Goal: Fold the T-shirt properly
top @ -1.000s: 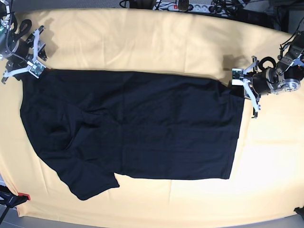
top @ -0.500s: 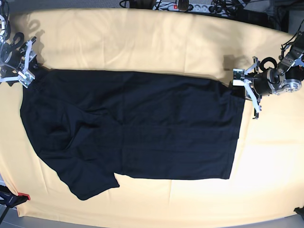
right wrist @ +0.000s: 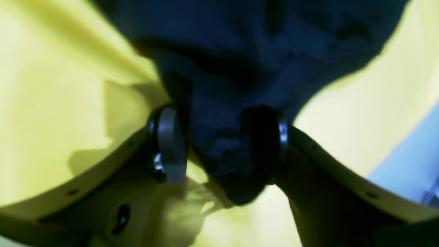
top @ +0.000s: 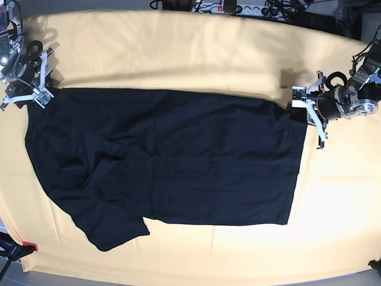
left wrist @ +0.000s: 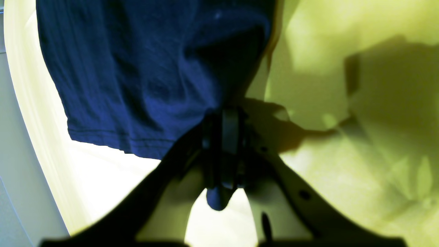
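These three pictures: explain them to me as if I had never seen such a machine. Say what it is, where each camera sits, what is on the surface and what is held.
It is a robot with two arms, working on a table under a yellow cloth. The base view looks down from above. A black T-shirt lies spread flat there, one sleeve at the lower left.

The other two pictures come from cameras on the arms' wrists, looking past each tool.

The left tool sits on the right side of the overhead picture. It is shut, pinching the shirt's corner by the hem.

The right tool sits at the overhead picture's top left. Its jaws stand apart, with a fold of the shirt lying between them, not yet pinched.
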Controlling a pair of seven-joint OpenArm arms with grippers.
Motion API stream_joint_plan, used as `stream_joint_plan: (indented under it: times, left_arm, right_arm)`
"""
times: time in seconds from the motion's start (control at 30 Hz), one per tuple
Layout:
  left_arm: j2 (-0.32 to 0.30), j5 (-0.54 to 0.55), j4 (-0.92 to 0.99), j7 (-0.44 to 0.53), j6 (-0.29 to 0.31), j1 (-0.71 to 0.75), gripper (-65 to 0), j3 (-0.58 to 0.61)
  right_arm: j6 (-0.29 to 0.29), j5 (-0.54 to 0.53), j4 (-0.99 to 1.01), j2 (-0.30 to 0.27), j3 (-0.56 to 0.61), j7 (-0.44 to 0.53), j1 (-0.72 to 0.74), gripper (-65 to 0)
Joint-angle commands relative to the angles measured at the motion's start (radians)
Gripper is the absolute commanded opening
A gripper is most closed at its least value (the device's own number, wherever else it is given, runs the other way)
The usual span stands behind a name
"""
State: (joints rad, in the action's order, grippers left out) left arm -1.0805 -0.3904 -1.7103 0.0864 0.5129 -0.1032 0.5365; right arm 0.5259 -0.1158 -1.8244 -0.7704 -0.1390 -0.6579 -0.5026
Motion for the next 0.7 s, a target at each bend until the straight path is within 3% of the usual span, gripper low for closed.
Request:
stream_joint_plan:
  times: [0.0,0.27,0.4,0.53,0.6,0.67]
  left_arm:
    - [-0.031,0.006,-0.011,0.011,-0.008,-0.017,-65.0,-0.011]
    - [-0.070,0.006,-0.011,0.012,-0.013,-0.028,-65.0,-0.011]
    - [-0.072,0.006,-0.011,0.011,-0.013,-0.028,-65.0,-0.011]
    - [-0.069,0.006,-0.011,0.016,-0.013,-0.028,-65.0,-0.011]
    - [-0.069,0.006,-0.011,0.019,-0.013,-0.028,-65.0,-0.011]
    - [-0.070,0.006,-0.011,0.018,-0.013,-0.028,-65.0,-0.011]
  right_arm:
    - [-0.001,0.019,-0.003,-0.022,-0.011,-0.016,0.002,-32.5]
    - [-0.076,0.071,0.039,-0.022,-0.011,-0.027,0.002,-32.5]
    - [-0.145,0.072,0.063,-0.022,-0.011,-0.027,0.005,-32.5]
    - [-0.135,0.064,0.067,-0.022,-0.011,-0.026,0.004,-32.6]
    - [-0.140,0.065,0.067,-0.023,-0.011,-0.026,0.005,-38.2]
    - [-0.145,0.069,0.067,-0.023,-0.011,-0.027,0.005,-50.1]
